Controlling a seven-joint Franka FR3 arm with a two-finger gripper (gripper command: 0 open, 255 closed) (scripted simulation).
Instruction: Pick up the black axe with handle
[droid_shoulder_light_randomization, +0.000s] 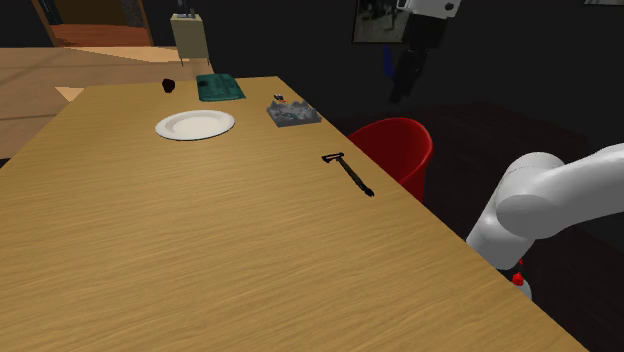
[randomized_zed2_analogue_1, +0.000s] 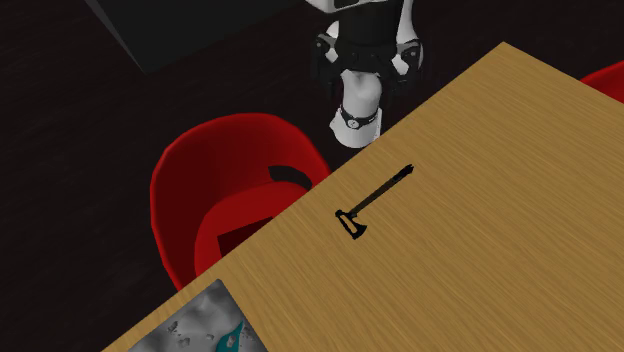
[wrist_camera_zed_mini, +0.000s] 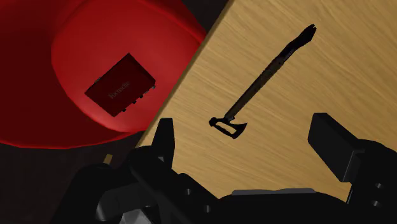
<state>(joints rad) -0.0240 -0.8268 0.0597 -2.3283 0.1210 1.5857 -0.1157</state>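
The black axe (wrist_camera_zed_mini: 257, 88) lies on the table (wrist_camera_zed_mini: 356, 83) ahead of the end effector (wrist_camera_zed_mini: 247, 133); its fingers stand apart.

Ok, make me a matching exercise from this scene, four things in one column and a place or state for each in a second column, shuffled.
Things:
1. black axe
2. white plate
3. red chair
4. gripper

Places or states:
A. on the floor beside the table
B. fingers apart, holding nothing
C. lying flat near the table's edge
D. on the table near a green tray

Pairs: 1-C, 2-D, 3-A, 4-B
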